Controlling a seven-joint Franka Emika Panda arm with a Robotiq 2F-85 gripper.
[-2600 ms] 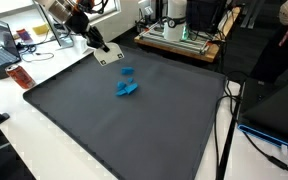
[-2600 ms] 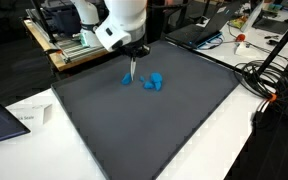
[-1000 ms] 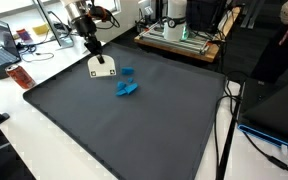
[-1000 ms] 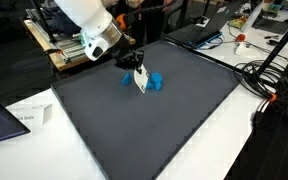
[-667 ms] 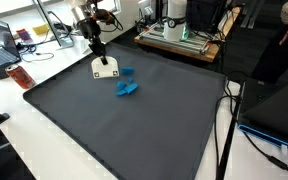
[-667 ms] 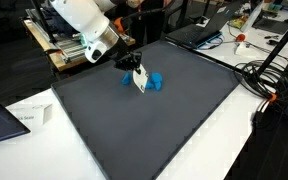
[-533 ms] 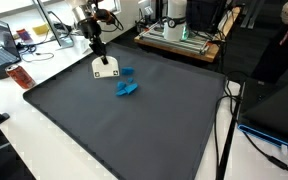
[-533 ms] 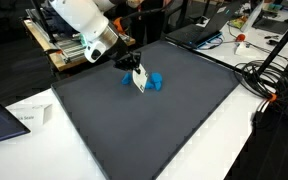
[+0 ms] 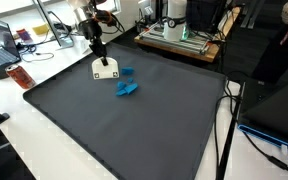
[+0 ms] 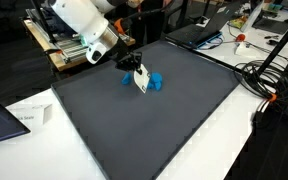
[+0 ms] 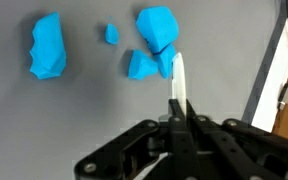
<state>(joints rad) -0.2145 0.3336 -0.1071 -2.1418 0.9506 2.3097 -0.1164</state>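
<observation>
At the far end of the dark mat (image 9: 134,130), the end effector (image 9: 100,57) comes down from the arm with its fingers pressed together on a white flat piece (image 9: 105,70). It pinches the piece by its upper edge, and the lower edge hangs a little above the mat surface. In an exterior view the same white flat piece (image 10: 139,81) hangs tilted below the end effector (image 10: 136,70), just beside the blue lumps (image 10: 154,81).

In the wrist view the end effector (image 11: 179,116) enters from the near edge. The white flat piece (image 11: 178,85) shows edge-on as a thin strip running away from the fingers. Its far tip lies just beside a cluster of blue lumps (image 11: 156,25) on its left; whether it touches them cannot be told. A small crumb (image 11: 112,34) lies to the left of that cluster, and a long lump (image 11: 47,45) sits well apart at the far left.

The mat covers most of a white bench (image 10: 24,120). Cables (image 10: 267,82) trail over the right side of the bench.
</observation>
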